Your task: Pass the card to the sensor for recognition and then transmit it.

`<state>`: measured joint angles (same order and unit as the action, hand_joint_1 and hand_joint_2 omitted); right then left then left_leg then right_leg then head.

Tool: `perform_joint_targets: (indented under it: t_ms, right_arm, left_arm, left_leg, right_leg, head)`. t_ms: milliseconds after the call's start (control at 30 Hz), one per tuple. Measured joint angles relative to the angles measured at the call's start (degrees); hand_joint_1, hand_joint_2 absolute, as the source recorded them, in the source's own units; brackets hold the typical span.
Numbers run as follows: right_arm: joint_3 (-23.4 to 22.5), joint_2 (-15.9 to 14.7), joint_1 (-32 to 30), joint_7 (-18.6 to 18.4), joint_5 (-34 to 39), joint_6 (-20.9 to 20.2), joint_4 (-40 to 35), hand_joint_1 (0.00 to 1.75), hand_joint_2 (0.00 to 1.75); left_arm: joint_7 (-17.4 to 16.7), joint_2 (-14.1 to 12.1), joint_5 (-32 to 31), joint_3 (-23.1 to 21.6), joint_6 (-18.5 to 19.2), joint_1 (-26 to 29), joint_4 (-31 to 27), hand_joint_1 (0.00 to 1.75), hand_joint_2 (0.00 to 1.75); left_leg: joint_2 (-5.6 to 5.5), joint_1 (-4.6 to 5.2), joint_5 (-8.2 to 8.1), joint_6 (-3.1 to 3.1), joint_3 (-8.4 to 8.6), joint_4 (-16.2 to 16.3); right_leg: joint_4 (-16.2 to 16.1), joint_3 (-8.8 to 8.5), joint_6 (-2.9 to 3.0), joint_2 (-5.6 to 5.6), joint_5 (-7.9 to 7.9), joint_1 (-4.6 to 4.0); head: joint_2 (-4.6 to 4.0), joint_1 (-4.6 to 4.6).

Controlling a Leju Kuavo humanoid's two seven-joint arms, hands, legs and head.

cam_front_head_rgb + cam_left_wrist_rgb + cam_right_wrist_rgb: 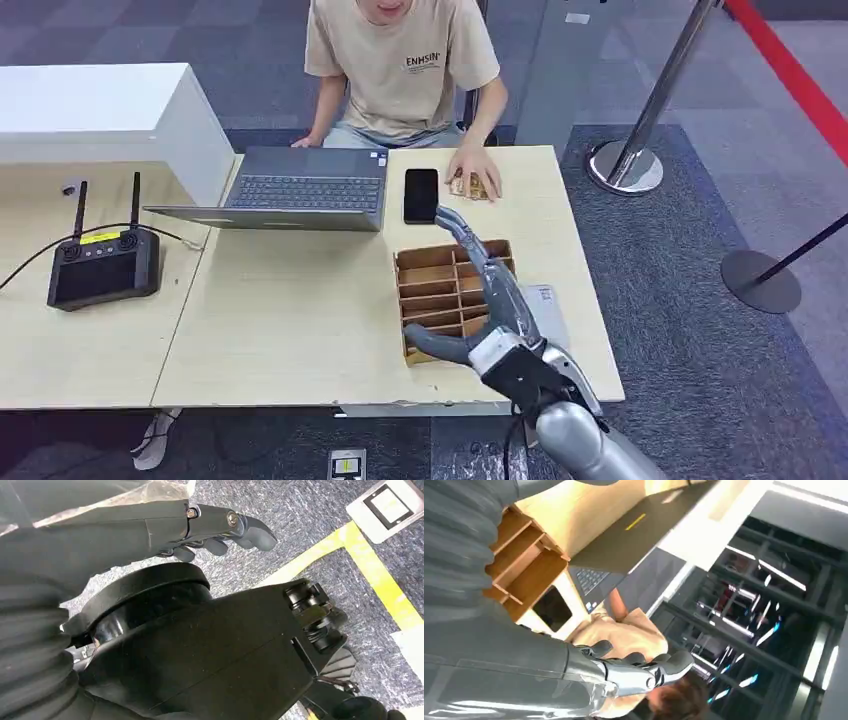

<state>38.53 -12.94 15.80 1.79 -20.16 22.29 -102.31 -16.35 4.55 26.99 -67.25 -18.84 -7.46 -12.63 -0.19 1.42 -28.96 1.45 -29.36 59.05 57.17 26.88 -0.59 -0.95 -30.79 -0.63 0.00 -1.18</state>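
Starting at the far left of the head view, a white cabinet (100,105) is seen in the upper left corner, and below it a black controller with two upright antennas (102,262) lies on the pale wooden table (290,320), a cable trailing off to the left edge. Toward the upper middle of the frame an open laptop (290,188) is set on the table, and just to its right a dark phone (421,195) lies flat. Behind these a person in a beige T-shirt (402,65) is seated at the top centre, one hand (474,172) resting on the table over a small patterned card (468,186) just right of the phone. In the lower middle right a brown cardboard divider box (440,290) sits on the table, and the right hand (490,300) is stretched over it, fingers extended and apart toward the phone, thumb splayed to the left, nothing held. A grey flat item (545,305) lies partly under that hand's right side. Further right, chrome stanchion bases (625,165) stand on the carpet. In the left wrist view the left hand (215,527) hangs above grey carpet with yellow tape (370,575), its fingers extended and nothing in its grasp.
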Motion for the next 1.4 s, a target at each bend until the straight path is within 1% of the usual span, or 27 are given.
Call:
perform_joint_targets:
  t_ms: [33, 67, 167, 200, 267, 400, 433, 500, 633, 900, 1200, 1400]
  right_arm:
    - [0.3, 0.0, 0.3, -1.0, -2.1, 0.0, 0.4, 0.00, 1.75]
    - [0.7, -0.1, 0.4, -0.9, -2.1, -0.2, 0.9, 0.00, 1.75]
    - [1.3, -0.2, 0.0, 2.3, 3.6, -0.7, 1.8, 0.00, 1.75]
    - [1.4, -0.3, 0.1, 1.6, 1.8, -0.5, 2.3, 0.00, 1.75]
    - [1.8, -0.6, 0.2, -2.1, -3.8, -0.6, 3.1, 0.00, 1.75]
    - [3.8, -1.2, 1.4, -10.2, -16.5, -3.5, 4.3, 0.00, 1.75]
    - [4.3, -1.3, 1.9, -11.7, -18.9, -4.3, 4.6, 0.00, 1.75]
    - [5.3, -1.5, 3.0, -14.2, -22.0, -5.5, 5.4, 0.00, 1.75]
    - [7.1, -1.8, 4.4, -17.4, -24.5, -8.6, 7.5, 0.00, 1.75]
    - [9.0, -3.0, 6.9, -18.3, -25.0, -9.6, 10.1, 0.00, 1.75]
    - [10.4, -3.4, 7.6, -18.8, -24.8, -10.4, 11.3, 0.00, 1.75]
    - [11.4, -3.6, 8.6, -20.8, -27.6, -11.2, 12.2, 0.00, 1.75]
  left_arm:
    - [-0.1, 0.0, 0.0, -0.1, 0.0, 0.0, 0.0, 0.00, 1.75]
    - [-0.2, 0.0, 0.0, -0.2, 0.1, 0.1, 0.0, 0.00, 1.75]
    - [-0.3, 0.0, 0.8, -0.3, 1.3, 0.1, 0.0, 0.00, 1.75]
    - [-0.3, 0.0, 1.1, -0.3, 1.7, 0.1, 0.0, 0.00, 1.75]
    - [-0.3, 0.0, 1.2, -0.3, 1.9, 0.0, 0.0, 0.00, 1.75]
    - [-0.2, 0.0, 1.0, -0.5, 1.1, 0.1, 0.0, 0.00, 1.75]
    - [0.0, 0.0, 1.2, -0.5, 0.8, 0.1, 0.0, 0.00, 1.75]
    - [0.2, 0.0, 1.5, -0.5, 0.8, 0.1, 0.0, 0.00, 1.75]
    - [0.8, -0.2, 1.5, -0.5, 1.5, 0.1, 0.0, 0.00, 1.75]
    - [0.4, -0.1, 1.8, -0.5, 0.7, 0.2, 0.0, 0.00, 1.75]
    - [1.0, -0.2, 2.3, -0.5, 1.3, 0.3, 0.1, 0.00, 1.75]
    - [1.1, -0.2, 2.6, -0.5, 1.4, 0.3, 0.1, 0.00, 1.75]
  left_leg:
    - [-0.04, 0.00, 0.00, 0.00, 0.00, 0.0]
    - [-0.05, 0.00, -0.01, 0.00, -0.01, 0.0]
    - [-0.01, 0.01, -0.02, 0.00, -0.02, 0.0]
    - [-0.01, 0.01, -0.03, 0.00, -0.02, 0.0]
    - [-0.02, 0.01, -0.03, 0.00, -0.03, 0.0]
    - [-0.01, 0.01, -0.02, 0.00, -0.02, 0.0]
    - [0.00, 0.01, -0.02, 0.00, -0.01, 0.0]
    - [-0.01, 0.01, -0.02, 0.00, 0.00, 0.0]
    - [-0.02, 0.01, -0.02, 0.00, -0.01, 0.0]
    - [-0.01, 0.01, -0.02, 0.00, -0.02, 0.0]
    - [-0.02, 0.01, -0.02, 0.00, -0.01, 0.0]
    - [-0.02, 0.01, -0.02, 0.00, -0.01, 0.0]
  right_leg:
    - [0.0, 0.00, 0.00, -0.01, 0.00, 0.00]
    - [0.0, 0.00, 0.00, -0.02, 0.00, 0.00]
    - [0.0, 0.02, 0.00, 0.00, 0.00, 0.01]
    - [0.0, 0.02, 0.00, 0.00, -0.01, 0.01]
    - [0.0, 0.02, 0.00, -0.01, -0.01, 0.01]
    - [0.0, 0.02, 0.00, 0.00, 0.00, 0.01]
    - [0.0, 0.02, 0.00, 0.00, 0.00, 0.01]
    - [0.0, 0.00, 0.00, 0.00, 0.00, 0.00]
    - [0.0, 0.01, 0.00, 0.00, 0.00, 0.01]
    - [0.0, 0.02, 0.00, 0.00, 0.00, 0.01]
    - [0.0, 0.01, 0.00, 0.00, 0.00, 0.01]
    - [0.0, 0.01, 0.00, 0.00, 0.00, 0.01]
  head:
    - [0.00, -0.04]
    - [0.00, 0.00]
    - [0.00, -0.02]
    - [0.00, 0.00]
    - [0.00, 0.00]
    - [0.00, 0.00]
    - [0.00, -0.02]
    - [0.00, 0.00]
    - [0.00, 0.00]
    - [-0.02, -0.02]
    - [0.00, -0.02]
    - [0.00, -0.02]
